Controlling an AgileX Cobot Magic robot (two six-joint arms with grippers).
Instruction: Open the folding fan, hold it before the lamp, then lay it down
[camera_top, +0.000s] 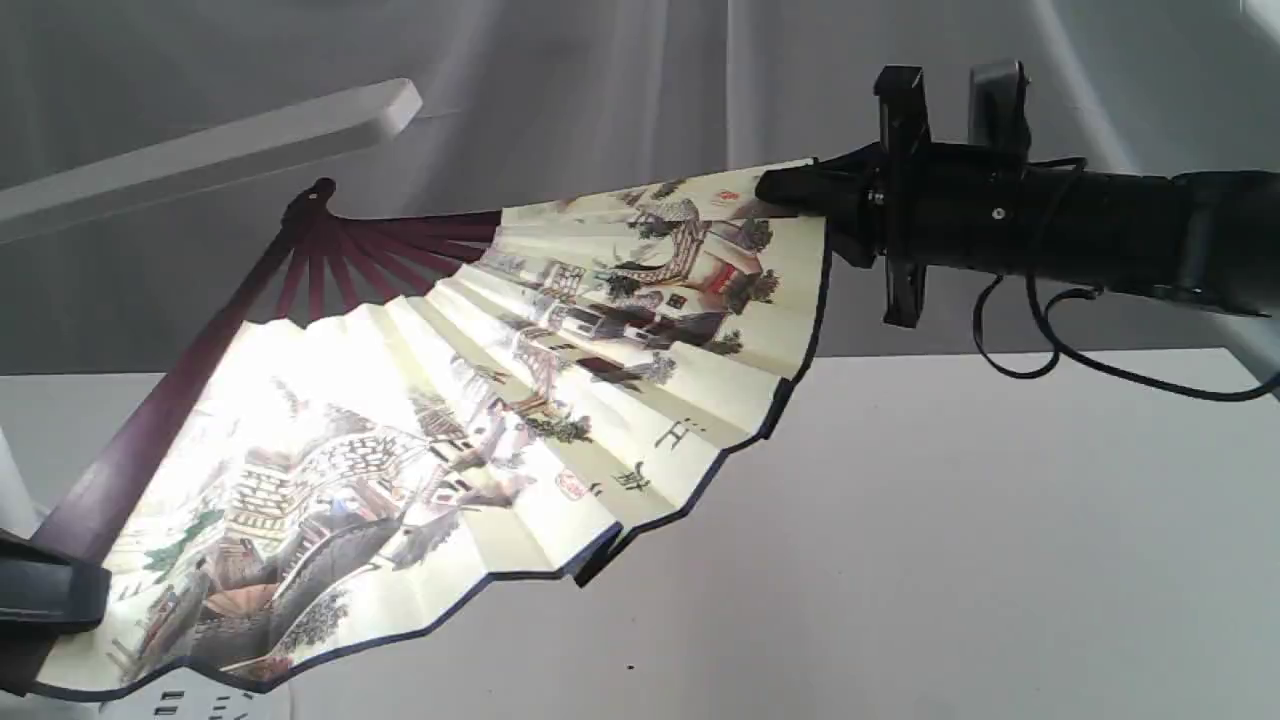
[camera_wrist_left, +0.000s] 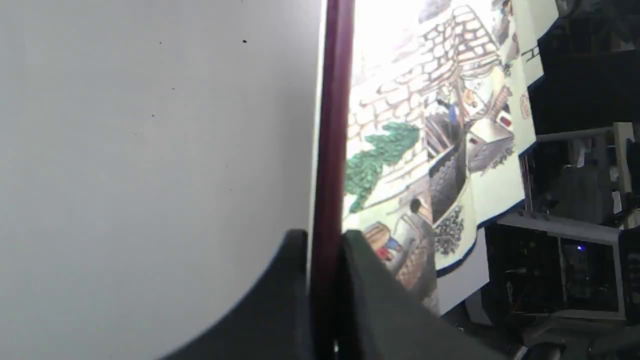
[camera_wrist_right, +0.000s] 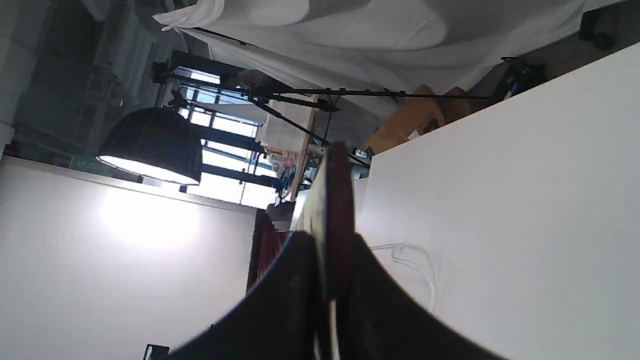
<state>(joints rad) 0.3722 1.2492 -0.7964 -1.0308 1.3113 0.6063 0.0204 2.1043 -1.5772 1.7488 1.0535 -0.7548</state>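
The folding fan (camera_top: 470, 400) is spread fully open and held in the air above the table (camera_top: 1000, 560), just under the lamp (camera_top: 250, 150) bar, whose light floods part of its leaf. My left jaws pinch one maroon outer rib and my right jaws pinch the other. As I judge it, the opening is done and the showing is under way. Laying it down is not yet done.

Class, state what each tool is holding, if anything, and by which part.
Both hold the open folding fan: the left tool clamps one maroon outer rib, the right tool the opposite outer rib.
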